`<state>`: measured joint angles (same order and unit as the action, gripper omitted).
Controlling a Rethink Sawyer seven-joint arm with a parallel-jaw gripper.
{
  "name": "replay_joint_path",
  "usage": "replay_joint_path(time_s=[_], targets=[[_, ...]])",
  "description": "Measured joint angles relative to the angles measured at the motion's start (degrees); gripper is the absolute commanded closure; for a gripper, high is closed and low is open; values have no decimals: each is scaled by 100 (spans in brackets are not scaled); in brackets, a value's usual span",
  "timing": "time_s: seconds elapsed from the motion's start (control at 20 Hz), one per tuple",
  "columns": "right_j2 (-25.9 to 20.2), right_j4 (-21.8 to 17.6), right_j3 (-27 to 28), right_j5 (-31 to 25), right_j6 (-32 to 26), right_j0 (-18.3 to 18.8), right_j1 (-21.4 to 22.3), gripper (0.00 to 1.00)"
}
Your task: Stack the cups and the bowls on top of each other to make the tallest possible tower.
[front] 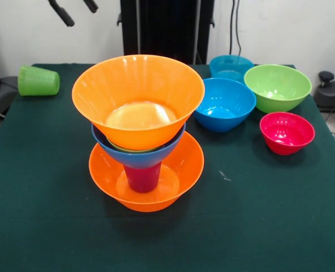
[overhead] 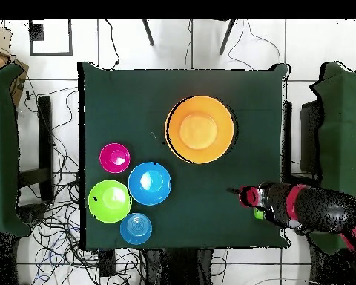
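Front view, catalogued from the near edge outward. Tower (front: 142, 136): stands upright, long axis vertical, on the green-covered table (front: 43, 226). Bottom, a wide orange bowl (front: 146, 190), mouth up. Inside it, the purple-magenta cup (front: 143, 177). On the cup, a blue bowl (front: 136, 154), mouth up; a thin green rim shows inside it. On top, a second orange bowl (front: 138, 99), mouth up, tilted slightly toward the camera.

Right of the tower, well apart: small red-pink bowl (front: 287, 132); beyond it a loose blue bowl (front: 224, 104) touching a lime green bowl (front: 278, 87); farthest, a teal-blue bowl (front: 231, 67). All mouth up.

Far left corner: light green cup (front: 38, 80), on its side, long axis across the table, mouth pointing left.

Gripper (front: 74, 10): two dark fingers spread apart, clasping nothing, high above the table between the green cup and the tower, touching neither.
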<state>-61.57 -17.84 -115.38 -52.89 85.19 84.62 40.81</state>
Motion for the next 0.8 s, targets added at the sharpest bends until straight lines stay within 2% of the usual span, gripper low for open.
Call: replay_joint_path(time_s=[0.6,0.8], targets=[[-6,-6,0,1,0,-80,-423,0],[11,-183,0,0,0,-106,-569,0]])
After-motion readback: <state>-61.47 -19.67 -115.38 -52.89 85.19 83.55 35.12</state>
